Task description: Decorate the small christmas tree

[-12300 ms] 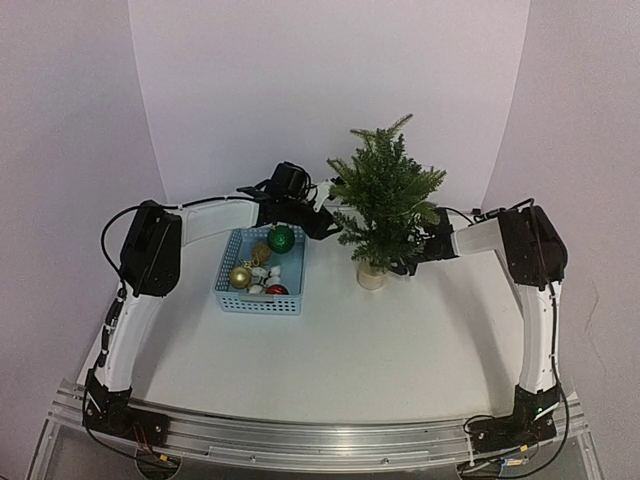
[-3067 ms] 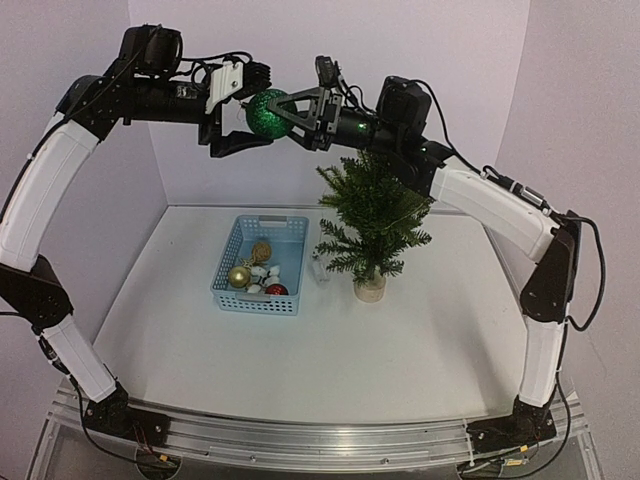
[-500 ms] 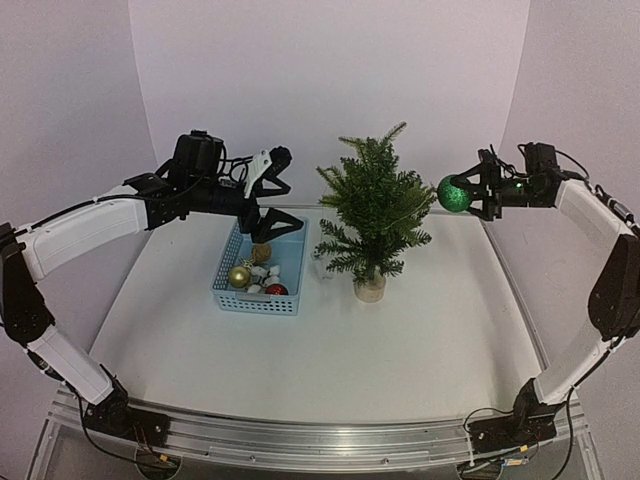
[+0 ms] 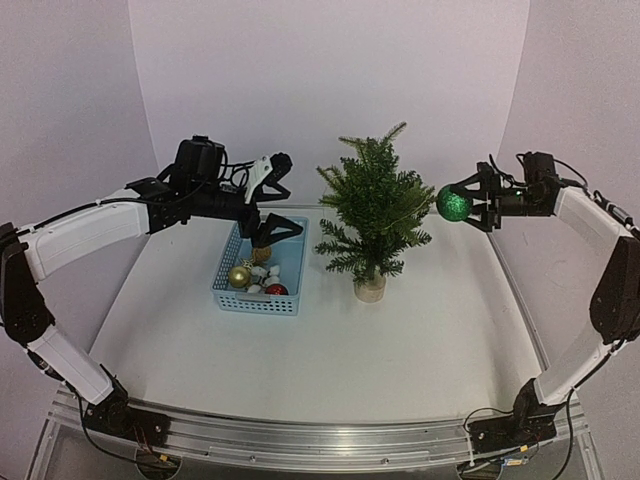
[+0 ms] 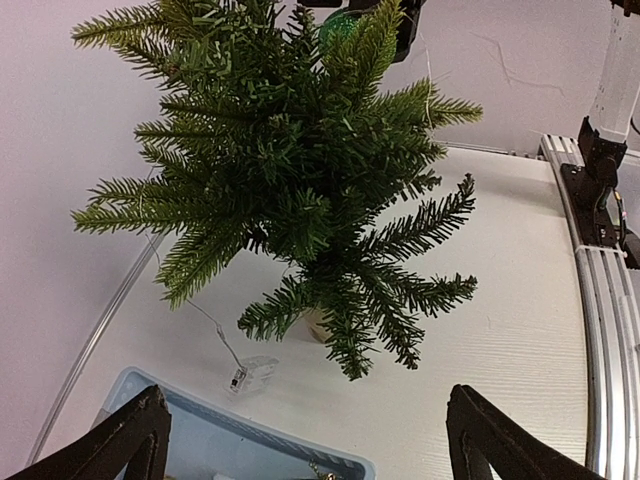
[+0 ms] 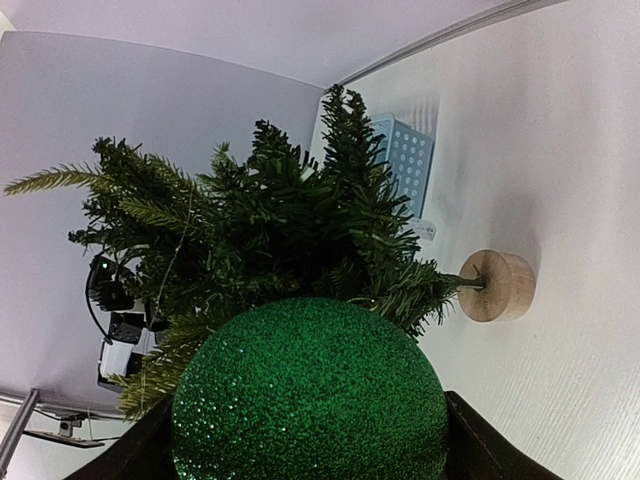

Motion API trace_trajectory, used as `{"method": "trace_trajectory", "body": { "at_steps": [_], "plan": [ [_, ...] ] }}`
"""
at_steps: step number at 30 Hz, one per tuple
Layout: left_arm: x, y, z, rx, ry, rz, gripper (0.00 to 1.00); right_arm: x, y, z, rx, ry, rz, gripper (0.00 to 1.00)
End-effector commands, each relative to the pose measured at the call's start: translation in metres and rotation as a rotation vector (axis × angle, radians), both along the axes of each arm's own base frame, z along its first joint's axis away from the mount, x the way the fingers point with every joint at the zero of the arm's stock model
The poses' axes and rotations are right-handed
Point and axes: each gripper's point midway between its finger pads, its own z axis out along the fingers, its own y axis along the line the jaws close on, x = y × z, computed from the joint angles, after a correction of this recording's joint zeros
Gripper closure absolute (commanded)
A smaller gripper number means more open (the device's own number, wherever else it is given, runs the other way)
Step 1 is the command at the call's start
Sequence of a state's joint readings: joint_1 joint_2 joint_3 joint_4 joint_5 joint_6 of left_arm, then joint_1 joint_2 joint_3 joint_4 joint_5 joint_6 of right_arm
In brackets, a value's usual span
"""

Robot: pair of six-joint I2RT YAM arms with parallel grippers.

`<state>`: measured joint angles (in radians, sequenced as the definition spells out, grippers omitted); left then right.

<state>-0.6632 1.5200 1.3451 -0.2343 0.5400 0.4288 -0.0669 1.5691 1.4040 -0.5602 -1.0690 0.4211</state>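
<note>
Green bauble [image 4: 454, 204] lower, beside small christmas tree [image 4: 375, 205]

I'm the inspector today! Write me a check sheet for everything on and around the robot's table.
Surface: white table, nothing spilled seen.
Job's things: tree upright on its wooden base; green ball in the air by its branch tips, not hung yet; blue basket left of the tree holds a gold ball, a red ball and small white bits.
Clutter: clear clip on a thin wire lies between basket and tree.
Claws: left claw open and empty above the basket; right claw shut on the green ball.
Cables: black cables run along both arms.
Surroundings: plain pale walls; metal rail at the near edge.
</note>
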Motion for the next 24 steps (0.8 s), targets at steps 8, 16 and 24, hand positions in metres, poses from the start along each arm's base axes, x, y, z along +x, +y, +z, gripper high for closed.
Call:
{"method": "trace_trajectory", "body": {
  "at_steps": [8, 16, 24],
  "plan": [
    [-0.005, 0.001, 0.012, -0.021, -0.065, -0.016, 0.05, -0.018, 0.005, 0.044, 0.035, -0.102, 0.03, 0.69],
    [-0.005, 0.0, 0.008, -0.015, -0.068, -0.021, 0.05, -0.012, 0.004, 0.029, 0.028, -0.056, 0.01, 0.71],
    [-0.005, 0.002, 0.006, -0.009, -0.069, -0.015, 0.05, -0.009, 0.004, 0.003, 0.034, 0.026, 0.008, 0.72]
  ]
}}
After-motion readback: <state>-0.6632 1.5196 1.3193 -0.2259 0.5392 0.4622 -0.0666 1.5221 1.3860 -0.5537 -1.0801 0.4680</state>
